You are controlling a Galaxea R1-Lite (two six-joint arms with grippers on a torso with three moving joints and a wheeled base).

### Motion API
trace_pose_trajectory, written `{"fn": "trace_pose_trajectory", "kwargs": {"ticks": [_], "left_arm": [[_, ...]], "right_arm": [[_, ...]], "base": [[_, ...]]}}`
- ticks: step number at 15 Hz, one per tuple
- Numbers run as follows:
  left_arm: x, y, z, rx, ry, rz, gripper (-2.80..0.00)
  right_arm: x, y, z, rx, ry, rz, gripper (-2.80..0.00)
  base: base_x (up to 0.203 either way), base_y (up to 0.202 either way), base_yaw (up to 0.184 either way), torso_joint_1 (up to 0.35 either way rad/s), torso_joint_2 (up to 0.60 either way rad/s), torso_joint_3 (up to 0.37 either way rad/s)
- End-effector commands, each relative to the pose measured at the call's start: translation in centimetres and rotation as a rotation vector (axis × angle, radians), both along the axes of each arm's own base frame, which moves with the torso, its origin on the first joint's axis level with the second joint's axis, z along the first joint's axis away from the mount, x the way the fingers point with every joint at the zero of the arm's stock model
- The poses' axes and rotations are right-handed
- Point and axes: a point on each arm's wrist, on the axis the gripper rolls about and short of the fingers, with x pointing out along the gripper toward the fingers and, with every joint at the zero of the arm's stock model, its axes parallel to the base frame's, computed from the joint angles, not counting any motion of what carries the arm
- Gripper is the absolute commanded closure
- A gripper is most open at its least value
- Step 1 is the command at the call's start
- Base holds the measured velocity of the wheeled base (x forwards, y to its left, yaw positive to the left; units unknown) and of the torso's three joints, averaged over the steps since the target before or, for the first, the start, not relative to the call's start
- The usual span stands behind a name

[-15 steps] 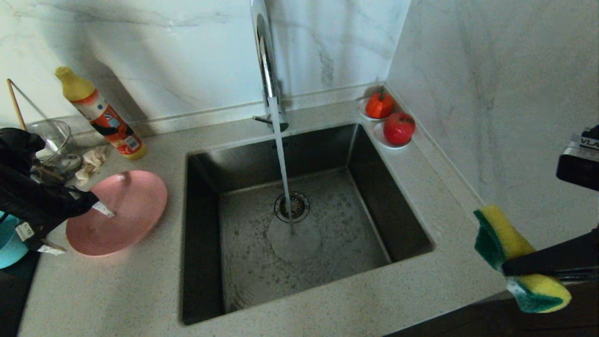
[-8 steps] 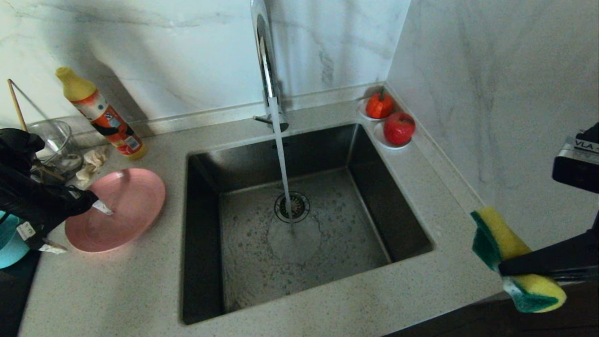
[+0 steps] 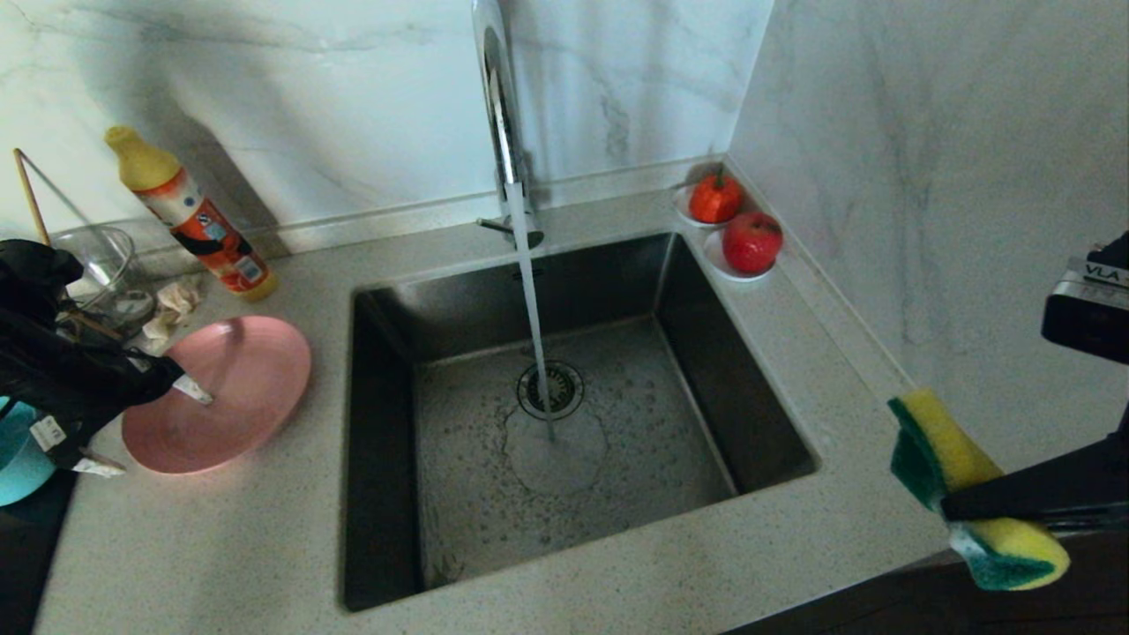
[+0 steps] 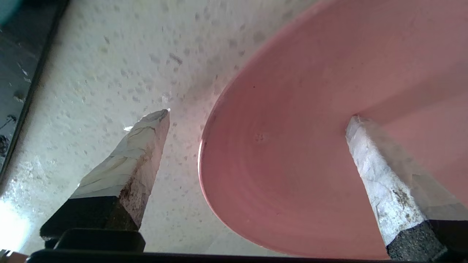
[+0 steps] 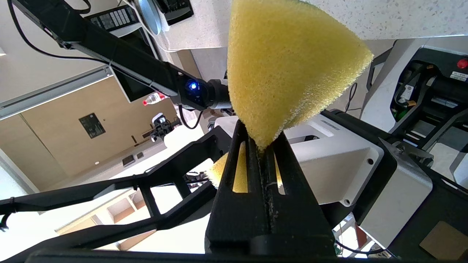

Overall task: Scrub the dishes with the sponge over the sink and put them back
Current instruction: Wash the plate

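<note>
The speckled table carried the pink plate left of the sunken sink; a detergent bottle, rag and glass bowl stood behind, and two fruit saucers sat in the far right corner.

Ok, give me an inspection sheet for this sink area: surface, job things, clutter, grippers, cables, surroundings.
Surface: speckled counter around a dark sink; tap running onto the drain.
Job's things: pink plate on the counter left of the sink; teal bowl at the left edge; sponge held off the counter's right end.
Clutter: bottle, glass bowl, rag, two red fruits on saucers.
Grippers: left gripper open, one finger over the plate, one outside its rim; right gripper shut on the sponge.
Cables: nothing seen on the counter.
Surroundings: marble walls.
</note>
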Motion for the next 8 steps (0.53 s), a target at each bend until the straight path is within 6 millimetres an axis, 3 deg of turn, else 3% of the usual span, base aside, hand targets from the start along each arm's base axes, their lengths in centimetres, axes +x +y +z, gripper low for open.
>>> {"fn": "trace_pose_trajectory", "kwargs": {"ticks": [1, 5, 8], "left_arm": [[-0.03, 0.49, 0.19, 0.0, -0.008, 0.017, -2.8], [-0.53, 0.75, 1.08, 0.004, -0.031, 0.026, -2.8], [-0.45, 0.86, 0.69, -0.005, -0.018, 0.039, -2.8]], "right_arm": [[0.04, 0.03, -0.02, 0.003, 0.009, 0.003, 0.0], [0.12, 0.05, -0.06, 0.002, 0.012, 0.002, 0.0], [-0.19, -0.04, 0.09, 0.005, 0.003, 0.002, 0.0]], "base": [[0.0, 0.0, 0.0, 0.0, 0.0, 0.0], [0.0, 0.0, 0.0, 0.0, 0.0, 0.0], [0.0, 0.0, 0.0, 0.0, 0.0, 0.0]]}}
